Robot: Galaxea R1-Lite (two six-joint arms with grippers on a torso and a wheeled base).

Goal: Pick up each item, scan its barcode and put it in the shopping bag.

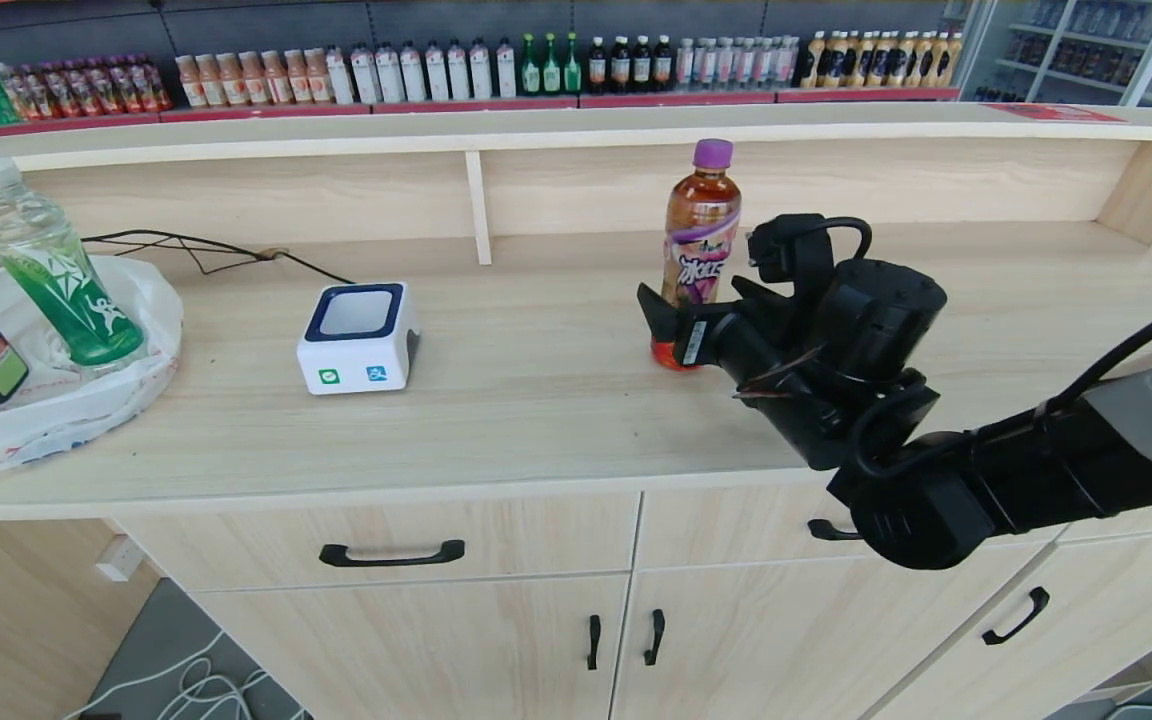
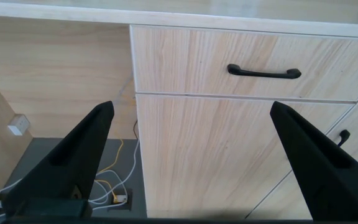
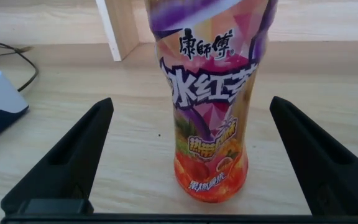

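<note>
The tea bottle (image 1: 701,250) stands upright on the counter (image 1: 536,400), purple cap up, right of the scanner (image 1: 359,335). The right gripper (image 3: 191,107) is spread wide, a finger on each side of the bottle's base, clear of it. The left gripper (image 2: 191,109), wide open and empty, faces the drawers (image 2: 247,62).

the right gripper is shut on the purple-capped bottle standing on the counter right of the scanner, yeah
Not shut: the right wrist view shows the right gripper open, a finger on either side of the purple-capped bottle with a gap to each. The bottle does stand on the counter, right of the scanner.
</note>
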